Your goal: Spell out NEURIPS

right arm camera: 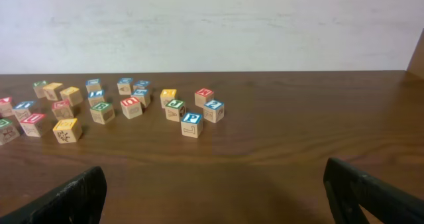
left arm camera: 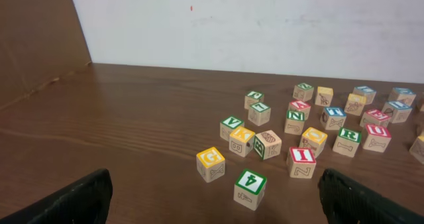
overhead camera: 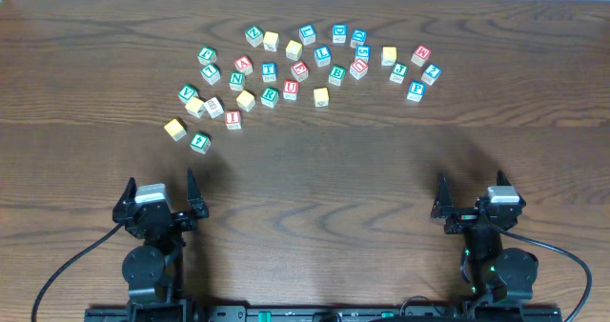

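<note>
Small wooden letter cubes lie scattered across the far half of the table. In the overhead view I read a green N (overhead camera: 236, 81), a red I (overhead camera: 233, 119), a green R (overhead camera: 269, 96), a red U (overhead camera: 291, 90) and a blue P (overhead camera: 415, 90). The left wrist view shows N (left arm camera: 295, 116), I (left arm camera: 302, 156), R (left arm camera: 348, 136) and U (left arm camera: 379, 130). I cannot pick out E and S for sure. My left gripper (overhead camera: 160, 189) (left arm camera: 215, 207) and right gripper (overhead camera: 472, 196) (right arm camera: 212, 201) are open and empty, well short of the cubes.
Like cubes with other marks lie among them: a yellow G (left arm camera: 211, 159), a green 4 (left arm camera: 251, 181) and a green V (left arm camera: 231, 123) nearest the left gripper. A white wall stands behind the table. Bare wood lies between the cubes and both grippers.
</note>
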`<state>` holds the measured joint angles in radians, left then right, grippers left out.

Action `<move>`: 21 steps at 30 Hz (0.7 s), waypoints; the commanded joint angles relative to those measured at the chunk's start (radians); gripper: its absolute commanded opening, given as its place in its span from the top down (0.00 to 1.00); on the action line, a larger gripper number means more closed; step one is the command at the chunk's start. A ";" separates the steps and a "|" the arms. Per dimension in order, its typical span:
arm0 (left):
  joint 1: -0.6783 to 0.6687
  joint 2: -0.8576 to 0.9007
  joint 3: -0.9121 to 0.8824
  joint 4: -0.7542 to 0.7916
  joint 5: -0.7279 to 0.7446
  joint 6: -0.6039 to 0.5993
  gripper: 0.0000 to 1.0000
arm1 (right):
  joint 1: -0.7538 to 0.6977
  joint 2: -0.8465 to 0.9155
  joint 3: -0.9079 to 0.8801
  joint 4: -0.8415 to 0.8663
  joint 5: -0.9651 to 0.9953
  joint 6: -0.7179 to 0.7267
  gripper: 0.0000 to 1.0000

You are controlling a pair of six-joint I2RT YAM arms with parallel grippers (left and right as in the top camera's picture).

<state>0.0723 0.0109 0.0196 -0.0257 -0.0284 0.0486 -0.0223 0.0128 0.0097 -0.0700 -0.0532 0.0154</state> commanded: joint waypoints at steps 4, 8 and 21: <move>0.005 -0.006 -0.016 -0.045 -0.009 -0.020 0.02 | -0.004 -0.004 -0.004 0.000 -0.006 0.013 0.01; 0.005 -0.006 -0.016 -0.045 -0.009 -0.020 0.02 | -0.004 -0.004 -0.004 0.007 0.029 0.013 0.01; 0.005 -0.006 -0.016 -0.045 -0.009 -0.020 0.02 | -0.004 -0.004 -0.004 0.009 0.127 0.013 0.01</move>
<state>0.0723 0.0109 0.0196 -0.0257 -0.0284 0.0406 -0.0223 0.0128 0.0097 -0.0628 0.0418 0.0151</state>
